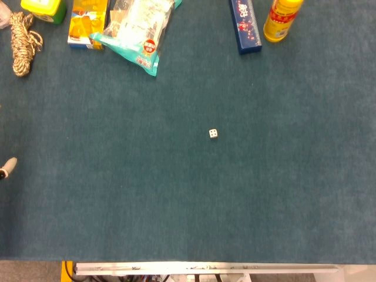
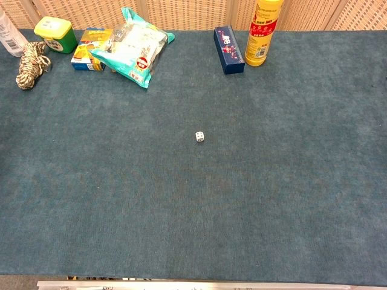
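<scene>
I see the white die [image 1: 213, 134] alone on the blue cloth [image 1: 188, 200], near the middle of it, and nothing touches it. Far to the left of the die, at the edge of the head view, only a pale tip of my left hand [image 1: 7, 167] shows, so I cannot tell if it is released or clenched. My right hand I do not see in any view. Behind the die lie a snack bag [image 1: 138, 29], a blue box [image 1: 245, 24], a yellow bottle [image 1: 282, 19] and a rope bundle [image 1: 23, 42].
</scene>
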Action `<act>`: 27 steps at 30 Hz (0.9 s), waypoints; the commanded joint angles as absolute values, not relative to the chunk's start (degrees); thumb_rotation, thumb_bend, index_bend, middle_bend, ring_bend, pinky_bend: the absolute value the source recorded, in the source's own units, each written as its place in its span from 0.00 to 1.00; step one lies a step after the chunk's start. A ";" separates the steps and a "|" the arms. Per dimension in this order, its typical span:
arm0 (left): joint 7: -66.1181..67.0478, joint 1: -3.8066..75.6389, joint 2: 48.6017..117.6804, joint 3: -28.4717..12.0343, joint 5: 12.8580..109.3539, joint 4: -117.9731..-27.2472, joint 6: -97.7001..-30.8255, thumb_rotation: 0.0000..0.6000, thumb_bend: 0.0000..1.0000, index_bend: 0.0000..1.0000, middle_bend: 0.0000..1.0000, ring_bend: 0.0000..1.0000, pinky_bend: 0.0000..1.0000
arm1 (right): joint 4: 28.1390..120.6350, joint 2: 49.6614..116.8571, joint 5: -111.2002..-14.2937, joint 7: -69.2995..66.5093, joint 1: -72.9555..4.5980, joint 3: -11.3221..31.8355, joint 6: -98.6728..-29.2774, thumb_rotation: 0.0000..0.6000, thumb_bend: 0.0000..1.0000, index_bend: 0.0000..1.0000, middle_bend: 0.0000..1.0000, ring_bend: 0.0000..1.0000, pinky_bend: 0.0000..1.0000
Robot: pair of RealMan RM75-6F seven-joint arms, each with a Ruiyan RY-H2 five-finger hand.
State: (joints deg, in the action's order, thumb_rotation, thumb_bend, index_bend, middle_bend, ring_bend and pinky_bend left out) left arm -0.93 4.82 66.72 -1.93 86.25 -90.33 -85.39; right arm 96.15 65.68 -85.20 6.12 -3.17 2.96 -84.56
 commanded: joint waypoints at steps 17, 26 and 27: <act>-2.20 4.36 66.60 -1.67 87.22 -89.75 -86.46 1.00 0.15 0.13 0.18 0.10 0.00 | 100.70 63.25 -88.79 7.11 -6.53 4.00 -82.52 1.00 0.28 0.25 0.49 0.45 0.44; -2.82 4.03 66.28 -1.34 87.96 -89.71 -87.07 1.00 0.15 0.13 0.18 0.10 0.00 | 106.76 62.39 -90.14 13.60 -14.74 5.93 -72.54 1.00 0.59 0.25 0.64 0.68 0.63; -2.85 3.96 66.23 -1.27 88.04 -89.76 -87.15 1.00 0.15 0.13 0.18 0.10 0.00 | 107.53 62.54 -90.19 14.68 -16.16 6.12 -70.59 1.00 0.64 0.25 0.67 0.72 0.67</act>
State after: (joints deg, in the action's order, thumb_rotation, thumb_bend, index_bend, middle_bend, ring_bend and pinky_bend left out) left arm -2.83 3.99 66.26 -1.30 88.01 -89.74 -87.11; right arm 105.66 62.46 -89.72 12.39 -13.35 5.48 -73.97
